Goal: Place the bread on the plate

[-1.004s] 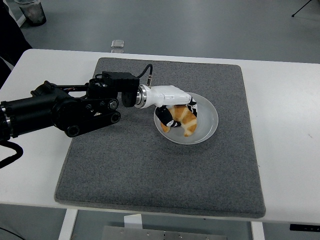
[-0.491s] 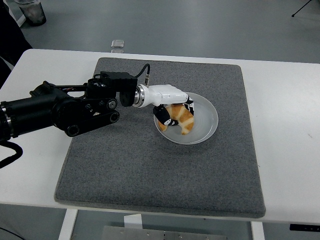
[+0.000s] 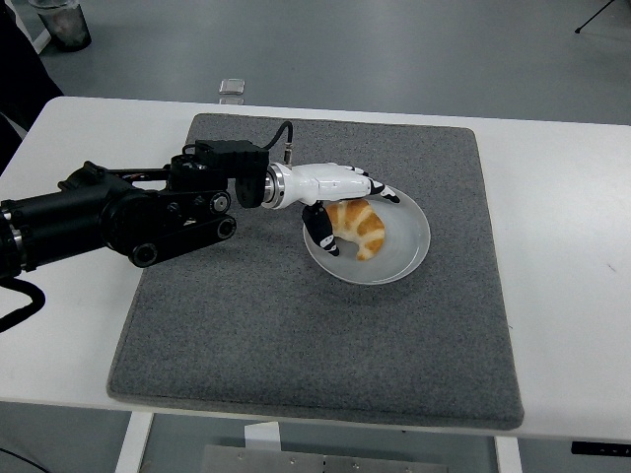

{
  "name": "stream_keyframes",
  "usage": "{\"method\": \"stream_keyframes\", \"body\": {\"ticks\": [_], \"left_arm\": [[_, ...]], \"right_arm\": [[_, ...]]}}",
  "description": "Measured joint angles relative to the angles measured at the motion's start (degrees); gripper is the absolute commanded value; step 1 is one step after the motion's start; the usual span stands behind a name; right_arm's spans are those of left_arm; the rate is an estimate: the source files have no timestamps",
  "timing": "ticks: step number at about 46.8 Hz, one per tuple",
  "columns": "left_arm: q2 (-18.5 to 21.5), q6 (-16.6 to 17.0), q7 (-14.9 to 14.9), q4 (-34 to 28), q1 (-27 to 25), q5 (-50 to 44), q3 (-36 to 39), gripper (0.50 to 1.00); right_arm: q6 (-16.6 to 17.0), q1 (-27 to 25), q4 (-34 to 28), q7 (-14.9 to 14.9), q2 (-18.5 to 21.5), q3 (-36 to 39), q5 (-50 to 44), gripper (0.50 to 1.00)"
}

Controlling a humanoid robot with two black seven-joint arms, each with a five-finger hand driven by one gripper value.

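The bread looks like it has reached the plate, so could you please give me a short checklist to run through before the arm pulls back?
1. Bread lies inside the plate, not over the rim: ok.
2. Left robot hand has let go: ok, the fingers are spread over the bread rather than wrapped round it.
3. Thumb free of the bread: cannot tell, it hangs close beside the bread's left end and contact is not resolvable.
4. Plate sits fully on the grey mat: ok.
5. Retreat path to the left across the mat free of objects: ok.
6. Right arm out of the way: ok, it is not in view.
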Motion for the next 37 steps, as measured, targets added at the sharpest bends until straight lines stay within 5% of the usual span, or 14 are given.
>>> {"method": "stream_keyframes", "body": {"ticks": [25, 37], "left_arm": [[1.25, 0.03, 0.61, -0.30, 0.02, -38.09, -23.29, 0.992], [3.95, 5.60, 0.55, 4.47, 1.23, -60.11, -25.91, 0.992]], "right_arm": [[0.00, 0.00, 0.00, 0.02, 0.00, 0.00, 0.00, 0.952], [0.00, 0.00, 0.00, 0.01, 0.00, 0.00, 0.00, 0.952]]}}
